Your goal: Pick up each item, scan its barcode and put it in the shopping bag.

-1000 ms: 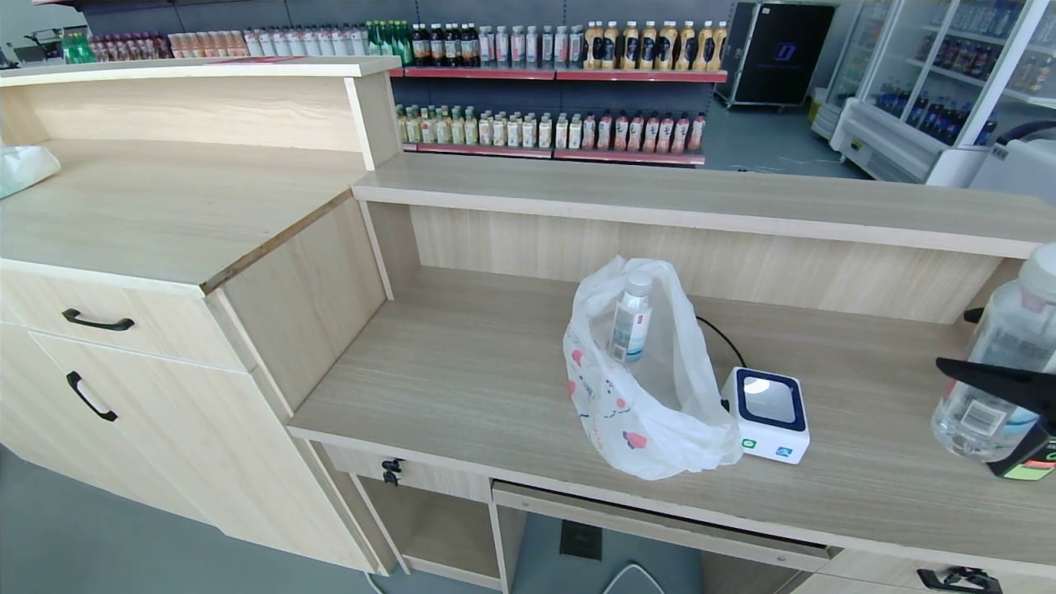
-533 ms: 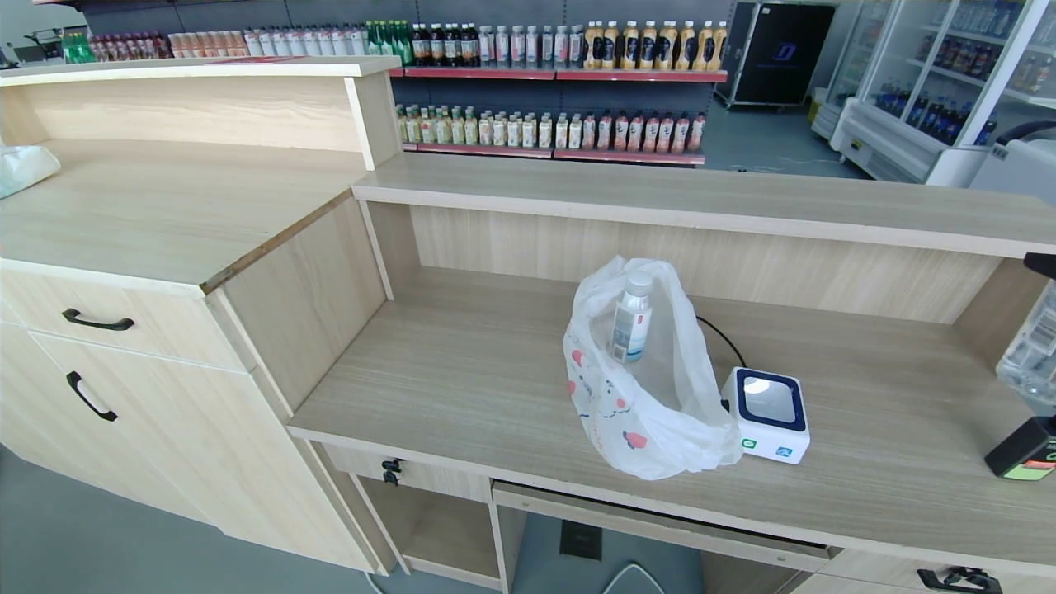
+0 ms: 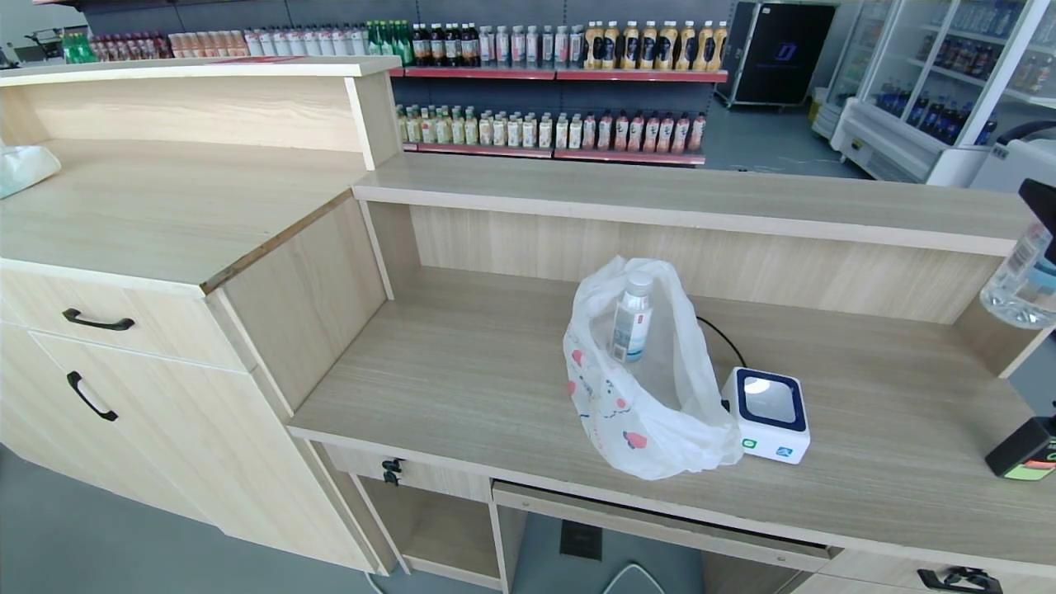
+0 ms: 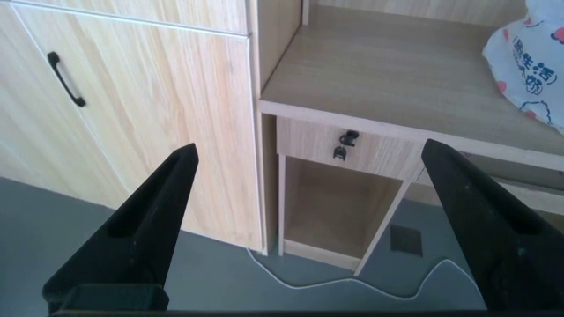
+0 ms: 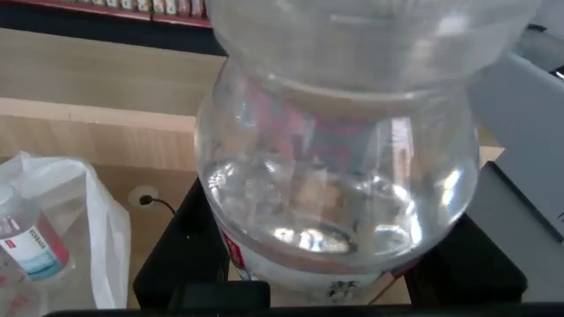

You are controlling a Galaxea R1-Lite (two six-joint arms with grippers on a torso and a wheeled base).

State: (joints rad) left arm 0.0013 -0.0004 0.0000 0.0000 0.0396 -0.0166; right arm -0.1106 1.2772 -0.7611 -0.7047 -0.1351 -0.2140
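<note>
A white plastic shopping bag (image 3: 643, 396) with red prints stands on the lower counter (image 3: 495, 388), a small water bottle (image 3: 631, 318) upright inside it. Beside the bag sits the white scanner (image 3: 767, 412) with its blue-framed window. At the far right edge, my right gripper (image 3: 1041, 216) holds a clear water bottle (image 3: 1019, 285) above the counter's right end; the right wrist view shows this bottle (image 5: 339, 176) up close between dark fingers (image 5: 176, 255). My left gripper (image 4: 308, 220) is open, held high in front of the counter's locked drawer (image 4: 348, 145).
A black device with a green label (image 3: 1027, 452) lies at the counter's right edge. The raised ledge (image 3: 660, 194) runs behind the bag. A taller cabinet (image 3: 165, 223) stands to the left. Shelves of drinks (image 3: 536, 45) and fridges fill the room behind.
The right gripper has carried the clear bottle up and to the right, from low beside the black device to level with the raised ledge. Bag, scanner and left arm stay as they were.
</note>
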